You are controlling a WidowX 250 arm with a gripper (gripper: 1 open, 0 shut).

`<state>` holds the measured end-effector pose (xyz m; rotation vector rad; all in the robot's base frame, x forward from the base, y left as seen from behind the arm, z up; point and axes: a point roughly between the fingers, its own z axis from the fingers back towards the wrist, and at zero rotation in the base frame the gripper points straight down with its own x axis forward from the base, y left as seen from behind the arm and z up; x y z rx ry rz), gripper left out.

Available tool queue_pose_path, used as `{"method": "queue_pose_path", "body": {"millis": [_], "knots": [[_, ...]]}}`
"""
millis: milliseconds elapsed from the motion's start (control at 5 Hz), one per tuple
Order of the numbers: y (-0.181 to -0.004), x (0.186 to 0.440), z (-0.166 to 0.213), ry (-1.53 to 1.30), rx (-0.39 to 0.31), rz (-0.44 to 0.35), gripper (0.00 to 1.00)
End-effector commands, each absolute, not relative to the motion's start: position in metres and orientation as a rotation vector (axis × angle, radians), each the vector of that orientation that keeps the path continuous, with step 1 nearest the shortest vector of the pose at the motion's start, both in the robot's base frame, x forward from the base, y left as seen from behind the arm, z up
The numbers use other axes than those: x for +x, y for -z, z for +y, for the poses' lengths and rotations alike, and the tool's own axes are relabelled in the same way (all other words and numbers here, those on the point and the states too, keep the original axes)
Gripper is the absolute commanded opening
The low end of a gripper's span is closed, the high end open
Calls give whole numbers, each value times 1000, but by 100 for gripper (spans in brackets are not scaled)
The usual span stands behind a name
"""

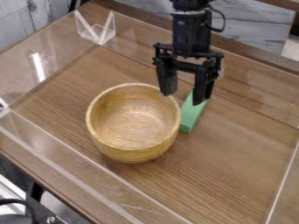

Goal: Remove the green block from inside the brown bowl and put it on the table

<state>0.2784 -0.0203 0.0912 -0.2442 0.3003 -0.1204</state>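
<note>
The green block [193,115] lies flat on the table [246,162], just right of the brown bowl [135,122], whose hollow holds nothing. My gripper [187,90] hangs right above the block's far end with its two black fingers [167,80] spread wide. Nothing is between them, and the fingertips stand a little above the block without touching it.
Clear acrylic walls [52,48] line the table's edges, with a clear folded piece [96,26] at the back left. Bare wood shows to the right of the block and in front of the bowl.
</note>
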Motion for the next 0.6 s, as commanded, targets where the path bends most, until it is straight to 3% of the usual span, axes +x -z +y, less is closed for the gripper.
{"method": "queue_pose_path", "body": {"millis": [0, 400], "knots": [[-119, 289, -12, 129, -243, 199, 100], [-130, 291, -1, 130, -247, 164, 100]]}}
